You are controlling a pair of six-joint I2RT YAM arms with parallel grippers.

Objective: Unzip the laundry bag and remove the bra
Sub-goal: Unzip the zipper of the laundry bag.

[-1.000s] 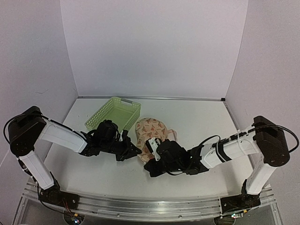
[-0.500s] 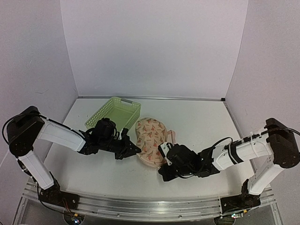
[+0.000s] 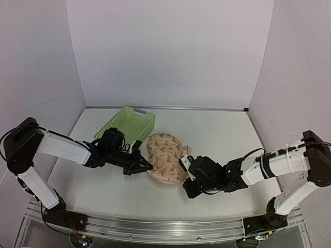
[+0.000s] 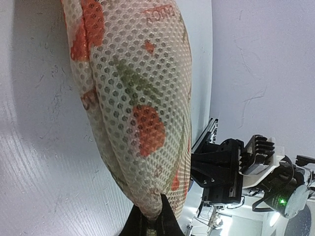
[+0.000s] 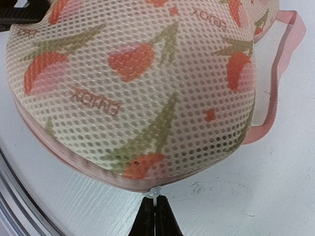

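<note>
One laundry bag (image 3: 164,164) sits on the desk (image 3: 222,132), slightly toward the near side of centre in my top view. It is a domed mesh pouch, cream with reddish-orange and green printed shapes and a pale pink seam running round its lower edge. Through the left wrist camera the bag (image 4: 138,98) fills about a third of the view and its mesh tapers down to a point. I cannot make out anything through the mesh. At the 2 o'clock side of the bag a thin pink strap loop (image 3: 188,149) lies flat on the desk, and it also shows along the far right of the right wrist view (image 5: 281,59). My left claw (image 3: 147,166) meets the bag at its 9 o'clock edge, and on the wrist feed its fingertips (image 4: 158,216) are pinched together on the bag's tapered end. My right claw (image 3: 184,175) comes in low at the bag's 4 o'clock edge. On that feed the bag (image 5: 138,83) bulges just above the jaws, which are pressed together on a small white tab (image 5: 154,193) sticking out of the pink seam. At 10 o'clock from the bag, close behind the left arm's wrist, is a light-green lattice basket (image 3: 125,125), set at an angle to the desk's edges.
</note>
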